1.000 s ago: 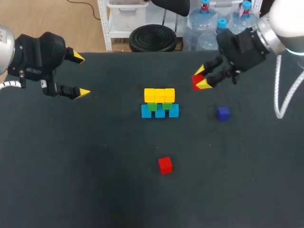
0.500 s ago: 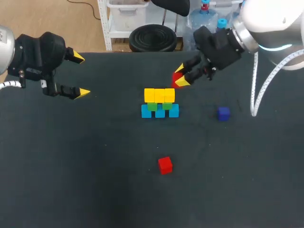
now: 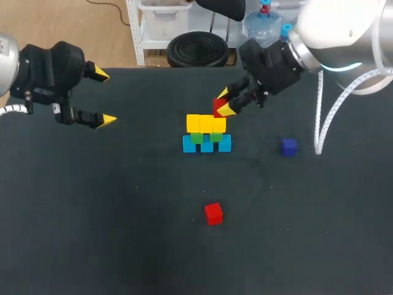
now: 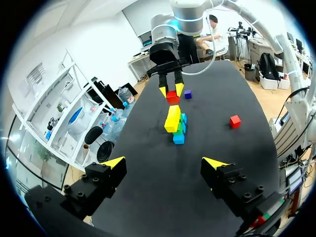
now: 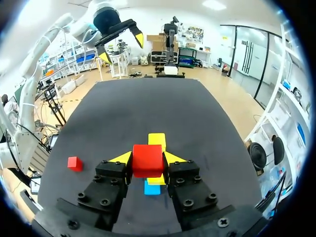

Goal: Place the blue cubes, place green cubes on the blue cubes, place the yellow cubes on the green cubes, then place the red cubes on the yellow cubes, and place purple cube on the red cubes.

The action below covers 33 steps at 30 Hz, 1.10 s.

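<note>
A small pyramid stands mid-table: a row of blue cubes (image 3: 207, 145), green cubes (image 3: 206, 137) on them, and yellow cubes (image 3: 206, 123) on top. My right gripper (image 3: 225, 104) hangs just above the yellow row's right end, shut on a red cube (image 3: 218, 106). From its wrist, that red cube (image 5: 147, 160) fills the gap between the fingers, with the yellow cubes (image 5: 157, 139) below. A second red cube (image 3: 213, 213) lies near the front. The purple cube (image 3: 288, 146) sits right of the pyramid. My left gripper (image 3: 104, 97) is open and empty, far left.
The dark table (image 3: 123, 215) carries only the cubes. From the left wrist, the pyramid (image 4: 174, 123) lies well ahead of the left gripper (image 4: 164, 163), with the loose red cube (image 4: 235, 121) off to one side.
My right arm has carried the red cube leftward, from the back right to just above the yellow row. The left arm has stayed where it was.
</note>
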Available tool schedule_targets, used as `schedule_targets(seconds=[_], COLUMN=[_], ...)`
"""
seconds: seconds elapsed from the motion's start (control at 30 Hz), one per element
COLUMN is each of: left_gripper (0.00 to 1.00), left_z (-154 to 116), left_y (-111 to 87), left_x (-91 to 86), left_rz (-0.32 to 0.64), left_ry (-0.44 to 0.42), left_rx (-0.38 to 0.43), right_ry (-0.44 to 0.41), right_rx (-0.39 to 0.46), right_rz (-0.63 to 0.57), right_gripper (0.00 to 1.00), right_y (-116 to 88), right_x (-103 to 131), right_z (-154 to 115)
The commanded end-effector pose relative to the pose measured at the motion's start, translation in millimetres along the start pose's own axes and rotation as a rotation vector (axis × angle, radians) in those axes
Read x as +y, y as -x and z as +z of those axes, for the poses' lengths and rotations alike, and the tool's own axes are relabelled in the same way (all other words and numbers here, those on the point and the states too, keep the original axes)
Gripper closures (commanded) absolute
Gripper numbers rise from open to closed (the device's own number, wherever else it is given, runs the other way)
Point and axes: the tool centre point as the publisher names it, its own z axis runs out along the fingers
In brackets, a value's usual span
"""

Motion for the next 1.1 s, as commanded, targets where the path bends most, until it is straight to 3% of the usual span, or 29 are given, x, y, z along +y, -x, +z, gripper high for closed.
schedule_targets(seconds=[0.03,1.1], left_gripper=[0.00,0.00], left_z=[-1,-1], left_y=[-2.4,-2.4], left_x=[-0.4,-0.4], left_rz=[0.004,0.004], left_ry=[0.001,0.001], left_rx=[-0.010,-0.010], right_ry=[0.008,0.022], right_rx=[-0.001,0.013], right_rz=[0.003,0.017], right_gripper=[1.00,1.00], right_y=[0,-7], right_x=[-4,-7], right_z=[7,19])
